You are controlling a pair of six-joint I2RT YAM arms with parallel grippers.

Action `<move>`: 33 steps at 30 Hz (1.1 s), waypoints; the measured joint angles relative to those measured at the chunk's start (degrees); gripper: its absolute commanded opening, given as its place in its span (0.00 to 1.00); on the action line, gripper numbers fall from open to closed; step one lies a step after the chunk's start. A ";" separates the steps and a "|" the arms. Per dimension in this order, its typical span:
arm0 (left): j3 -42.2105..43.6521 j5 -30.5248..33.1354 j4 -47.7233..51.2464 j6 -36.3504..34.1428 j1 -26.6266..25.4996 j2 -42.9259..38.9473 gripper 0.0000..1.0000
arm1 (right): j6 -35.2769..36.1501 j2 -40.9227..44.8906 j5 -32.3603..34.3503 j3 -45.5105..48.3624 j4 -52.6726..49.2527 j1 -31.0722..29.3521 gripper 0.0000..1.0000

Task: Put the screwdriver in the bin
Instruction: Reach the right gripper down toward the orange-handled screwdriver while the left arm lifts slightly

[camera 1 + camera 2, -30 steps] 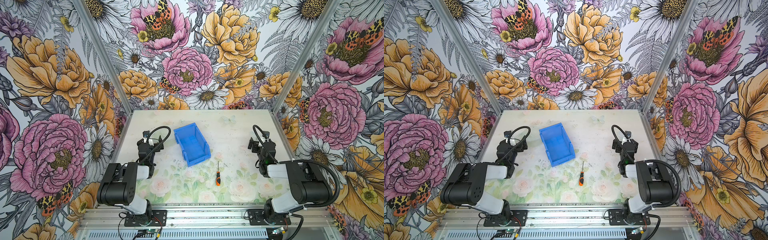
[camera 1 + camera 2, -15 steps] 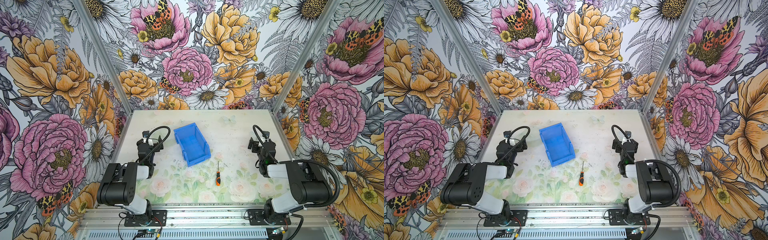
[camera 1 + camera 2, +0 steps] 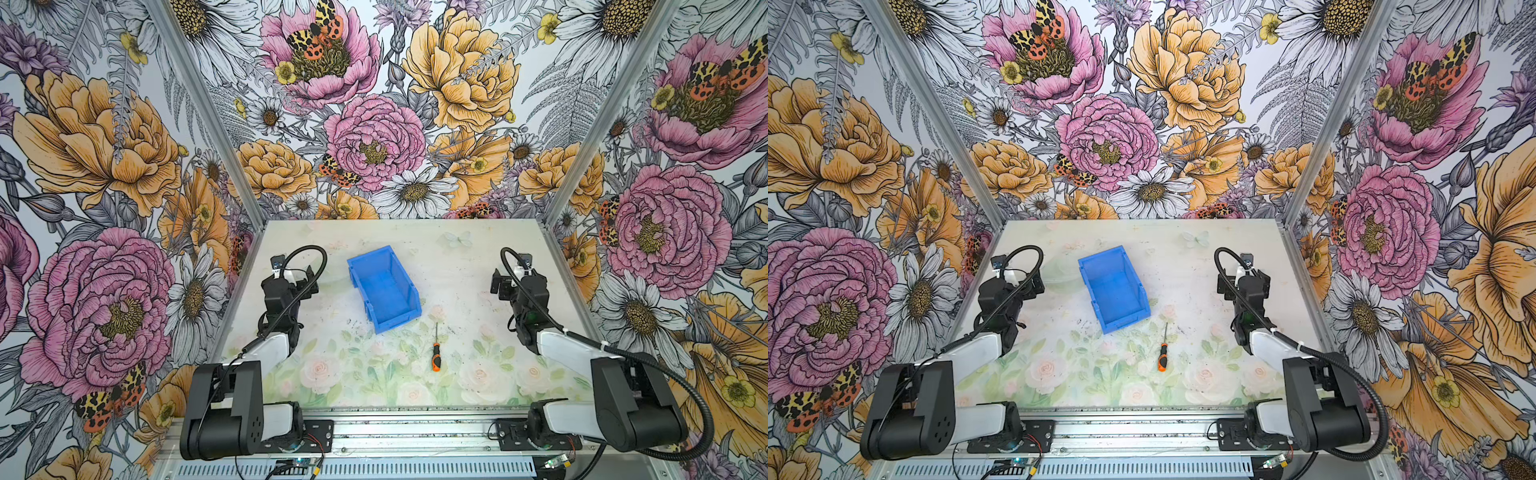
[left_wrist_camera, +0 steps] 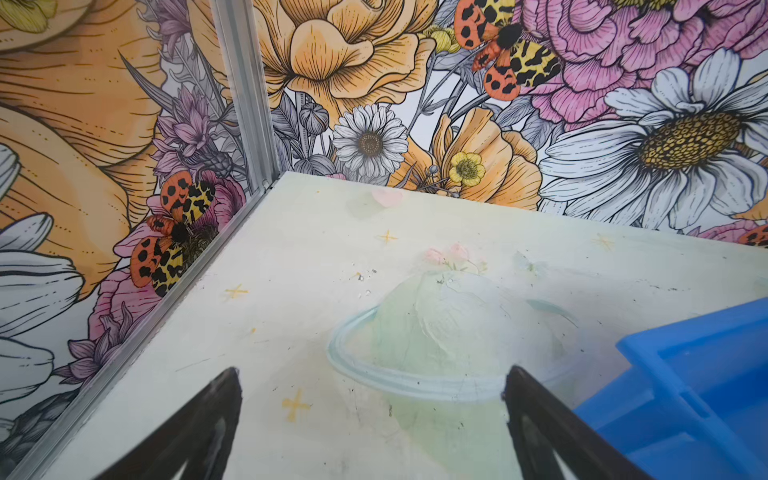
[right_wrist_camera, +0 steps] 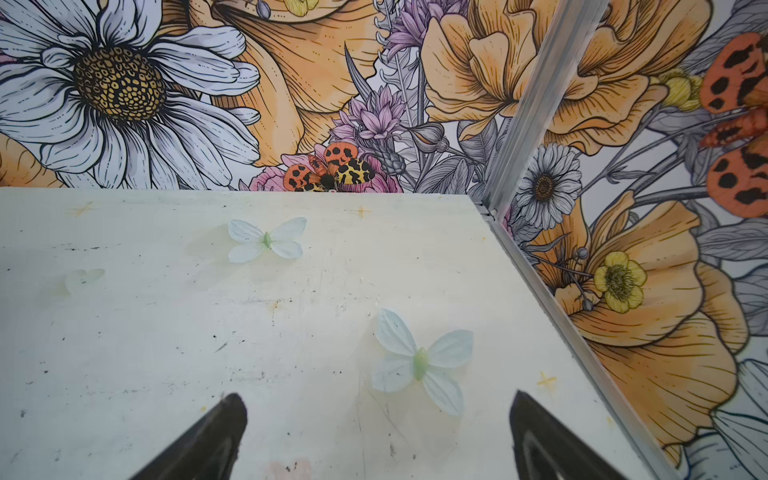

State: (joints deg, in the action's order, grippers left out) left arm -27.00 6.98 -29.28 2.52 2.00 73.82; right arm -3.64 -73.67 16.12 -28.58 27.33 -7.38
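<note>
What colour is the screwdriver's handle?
Orange and black; the screwdriver shows best in a top view.

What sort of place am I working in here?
Probably a purpose-built robot test cell: a table boxed in by flower-print panels, left arm and right arm mounted on a metal rail, only a bin and screwdriver out.

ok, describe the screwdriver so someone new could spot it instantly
Find the pale floral tabletop with the blue bin near its middle. Just off the bin's near right corner, toward the tabletop's front edge, lies the screwdriver, apart from the bin. It is the only loose tool: thin dark shaft, orange-and-black handle.
</note>
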 measured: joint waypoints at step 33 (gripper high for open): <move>-10.73 -2.49 43.60 20.37 -12.13 -12.39 0.99 | -36.52 20.85 4.76 -13.70 -55.95 -10.86 1.00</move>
State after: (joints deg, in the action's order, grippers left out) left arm -37.74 4.49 14.33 22.90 -10.13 61.43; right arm -40.16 -52.82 20.88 -42.28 -28.62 -18.24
